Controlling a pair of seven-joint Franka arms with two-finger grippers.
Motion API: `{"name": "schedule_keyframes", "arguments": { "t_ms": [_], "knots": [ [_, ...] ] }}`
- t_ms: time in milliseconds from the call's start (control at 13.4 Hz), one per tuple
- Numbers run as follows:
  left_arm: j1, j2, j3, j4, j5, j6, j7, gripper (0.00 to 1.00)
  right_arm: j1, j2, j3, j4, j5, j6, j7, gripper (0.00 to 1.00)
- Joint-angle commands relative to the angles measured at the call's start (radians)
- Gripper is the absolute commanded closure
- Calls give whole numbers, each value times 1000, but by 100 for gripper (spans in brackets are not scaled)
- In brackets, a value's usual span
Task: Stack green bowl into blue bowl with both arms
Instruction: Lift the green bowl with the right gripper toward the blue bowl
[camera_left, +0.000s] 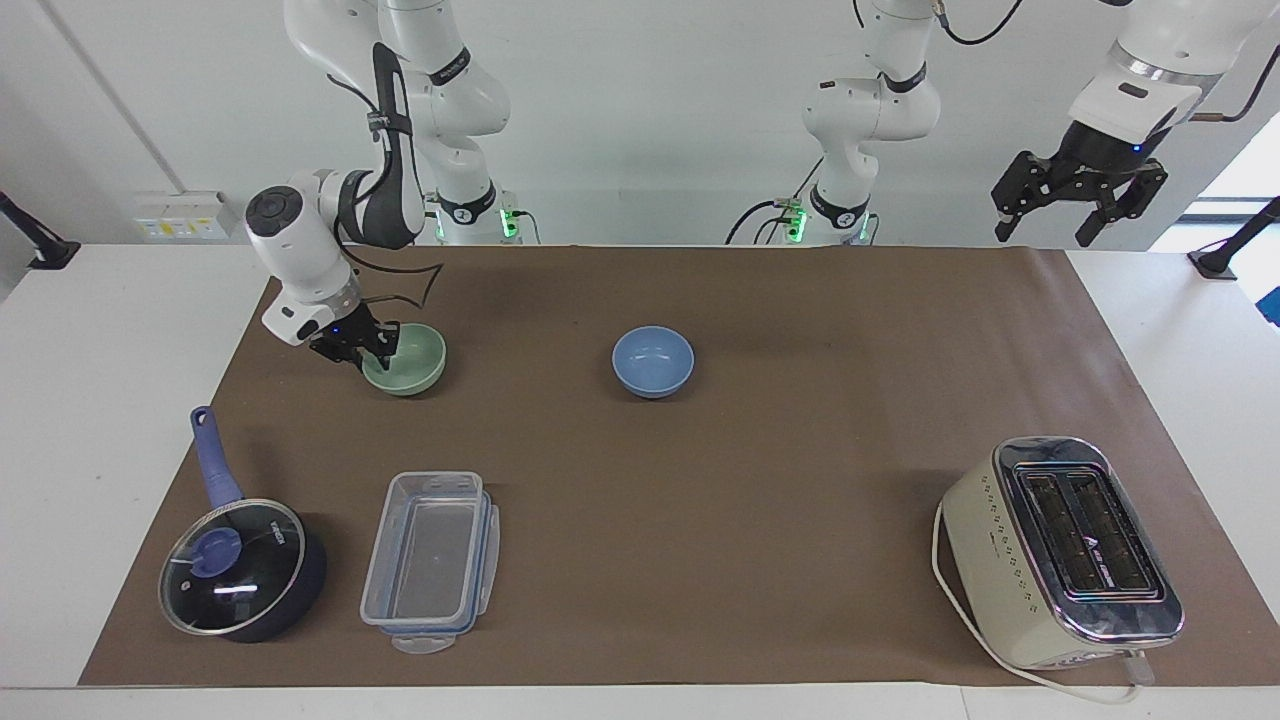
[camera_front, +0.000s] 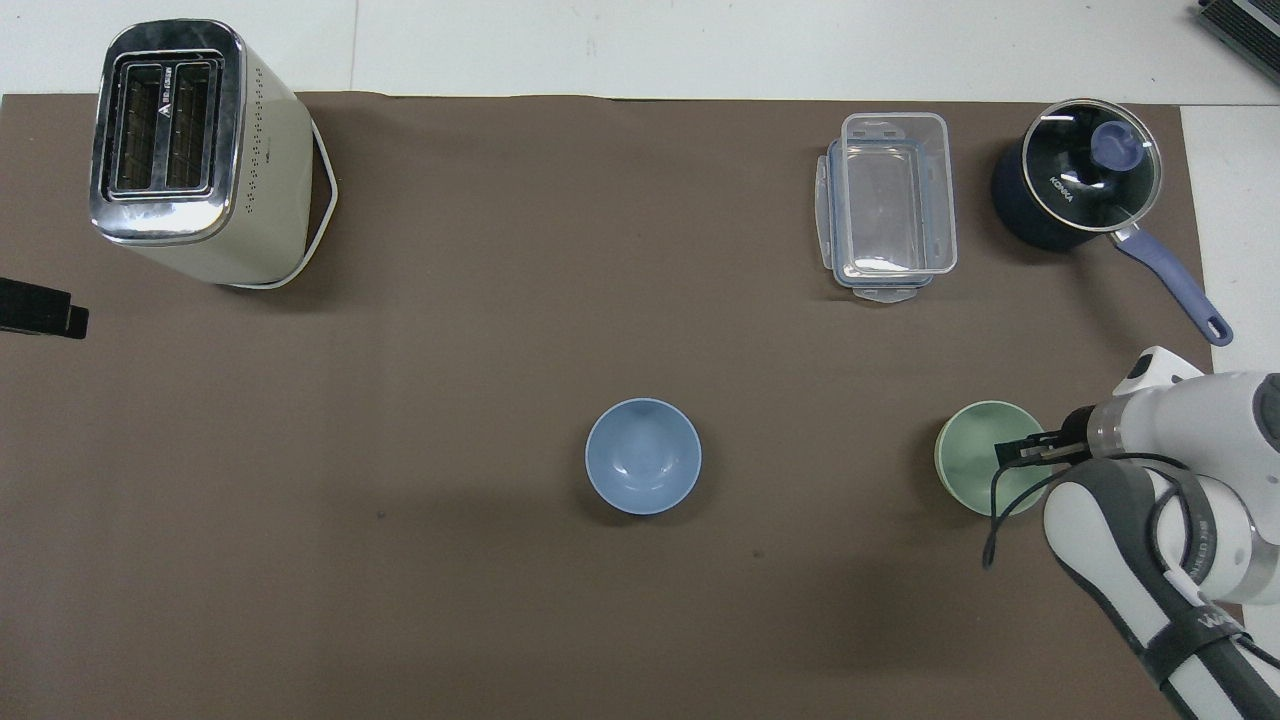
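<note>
the right gripper (camera_left: 368, 354) is down at the rim of the small pale mint-green matte bowl (camera_left: 408, 360), jaws pinched narrow across the wall, one finger inside and one outside. the bowl sits on the brown mat, not yet lifted. the risk i see: a thin rim pinch on a smooth wall could let it tip or slip on the lift. the small periwinkle-blue bowl (camera_left: 652, 361) sits well apart, toward the left arm's end. the left gripper (camera_left: 1078, 195) waits high, jaws wide, holding nothing.
</note>
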Motion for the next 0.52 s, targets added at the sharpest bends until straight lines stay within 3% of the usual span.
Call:
{"name": "schedule_keyframes", "arguments": {
  "t_ms": [0,447],
  "knots": [
    [11,-27,-5,-30,7,-10,4,0,-15,5,3,7,-7,15,-21,100],
    [11,-38,-5,-45,7,-19,0,0,4,-89,24,125,23,-116,-22,100]
  ]
}}
